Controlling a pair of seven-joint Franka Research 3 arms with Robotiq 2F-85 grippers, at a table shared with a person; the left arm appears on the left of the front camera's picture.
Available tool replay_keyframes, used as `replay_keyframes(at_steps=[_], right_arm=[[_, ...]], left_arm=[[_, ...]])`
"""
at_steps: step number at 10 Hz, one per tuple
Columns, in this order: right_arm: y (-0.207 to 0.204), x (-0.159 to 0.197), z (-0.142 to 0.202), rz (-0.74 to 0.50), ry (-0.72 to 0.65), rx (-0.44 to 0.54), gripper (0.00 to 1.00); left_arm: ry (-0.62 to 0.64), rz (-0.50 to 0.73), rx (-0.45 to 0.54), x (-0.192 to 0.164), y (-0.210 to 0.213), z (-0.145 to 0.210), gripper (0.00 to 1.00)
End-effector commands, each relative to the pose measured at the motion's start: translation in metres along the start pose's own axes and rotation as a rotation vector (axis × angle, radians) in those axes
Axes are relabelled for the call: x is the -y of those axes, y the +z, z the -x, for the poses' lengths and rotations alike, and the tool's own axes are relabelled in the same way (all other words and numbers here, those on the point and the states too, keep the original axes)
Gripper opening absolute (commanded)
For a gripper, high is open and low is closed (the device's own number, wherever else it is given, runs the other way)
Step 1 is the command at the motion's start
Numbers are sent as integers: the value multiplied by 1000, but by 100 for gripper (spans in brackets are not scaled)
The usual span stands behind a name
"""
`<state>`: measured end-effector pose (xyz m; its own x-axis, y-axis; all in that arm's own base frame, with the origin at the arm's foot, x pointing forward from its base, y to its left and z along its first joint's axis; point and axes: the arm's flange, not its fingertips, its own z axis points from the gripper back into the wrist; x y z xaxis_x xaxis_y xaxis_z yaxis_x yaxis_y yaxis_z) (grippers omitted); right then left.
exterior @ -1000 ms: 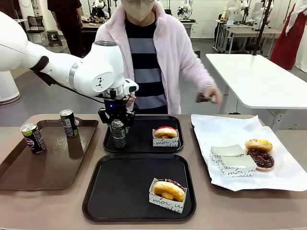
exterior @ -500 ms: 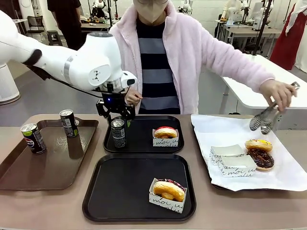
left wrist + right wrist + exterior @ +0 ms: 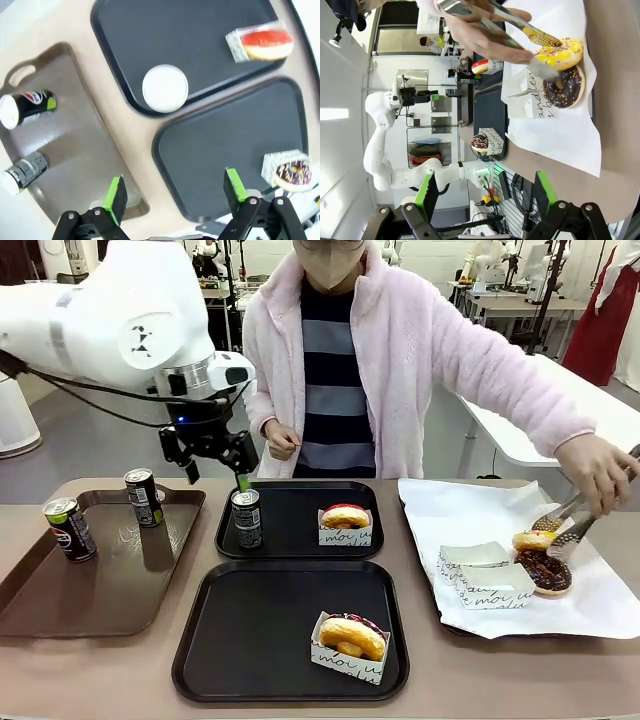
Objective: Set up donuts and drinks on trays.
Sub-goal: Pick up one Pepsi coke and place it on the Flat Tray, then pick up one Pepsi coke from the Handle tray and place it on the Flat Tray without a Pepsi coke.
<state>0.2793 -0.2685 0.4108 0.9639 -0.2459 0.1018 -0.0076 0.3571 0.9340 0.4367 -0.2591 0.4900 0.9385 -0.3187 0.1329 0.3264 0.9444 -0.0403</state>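
L gripper (image 3: 217, 472) hovers above the bench (image 3: 100, 675), up and left of the far black tray (image 3: 295, 502). Its fingers are spread wide w/ nothing btw them. R gripper (image 3: 485, 192) is likewise spread and empty.

The far black tray holds one can (image 3: 246, 518), upright at its left edge, plus a sleeved red-topped donut (image 3: 345, 516). The near black tray (image 3: 260, 630) has a sleeved donut (image 3: 351, 637) but no drink yet. Two spare cans (image 3: 70, 528) stand apart on the brown tray (image 3: 100, 590).

Risks:
- Slim cans tip easily, so an off-centre close or a finger clipping a rim could topple one.
- The placed can sits by the tray rim, so the arm passing on the way to the near tray could nudge it.
- The person's hand (image 3: 598, 470) works tongs (image 3: 560, 530) over the white paper (image 3: 600, 605), so any R-arm reach there risks a clash.

Left wrist view, looking down, puts the can's silver top (image 3: 165, 88) just inside the tray corner, which the front view can't settle. The front view confirms the can is upright. Right wrist view shows the tong tips at the yellow sprinkled donut (image 3: 560, 52), next to the chocolate donut (image 3: 563, 86). That's hard to judge from the front.
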Motion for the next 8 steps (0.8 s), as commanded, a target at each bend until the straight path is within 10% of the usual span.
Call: replay_keyframes(at_steps=[1,8], right_arm=[[1,0,2,-3,-4,-10,100],[1,0,2,-3,-4,-10,100]], left_arm=[[-53,22,-6,-13,-4,28,100],[-24,2,-8,-3,-1,13,100]])
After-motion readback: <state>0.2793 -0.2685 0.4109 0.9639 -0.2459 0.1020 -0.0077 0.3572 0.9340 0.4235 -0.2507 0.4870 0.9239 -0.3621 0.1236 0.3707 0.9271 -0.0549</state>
